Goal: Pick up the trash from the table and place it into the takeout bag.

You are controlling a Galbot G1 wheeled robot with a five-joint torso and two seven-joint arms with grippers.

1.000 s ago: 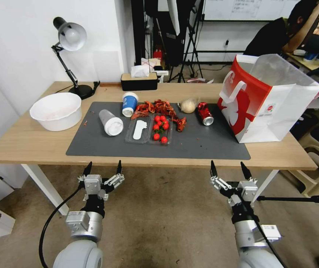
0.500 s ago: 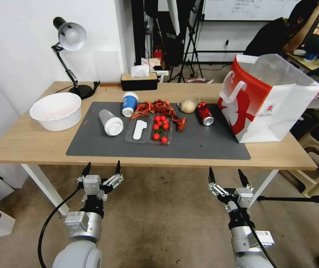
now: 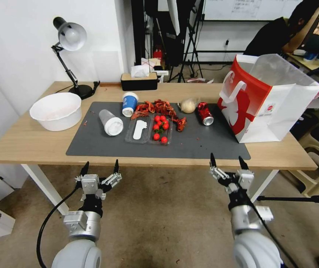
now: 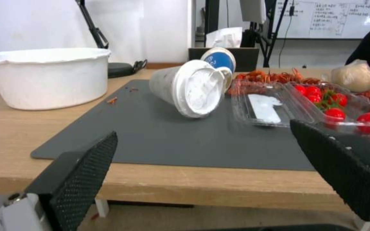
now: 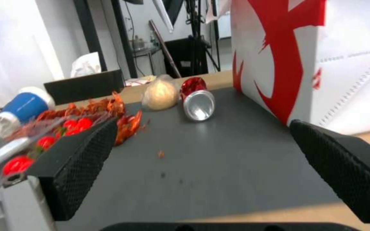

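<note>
1. our left gripper (image 3: 100, 167) hangs below the table (image 3: 29, 143) front edge, fingers apart, nothing btwn them.
2. our right gripper (image 3: 226, 161) sits at the front edge near the mat (image 3: 103, 143) corner, fingers apart, empty.
3. crushed red can (image 3: 205, 113) lies on the mat just beside the takeout bag (image 3: 265, 106); white-lidded cup (image 3: 110, 122) lies on its side.

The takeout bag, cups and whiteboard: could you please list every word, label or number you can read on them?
None can be read.
Takeout bag: small red logo with tiny print, too small.
Blue cup: white mark, blurred.
Whiteboard: handwritten lines, illegible.
Lidded cup: no text visible.
</note>
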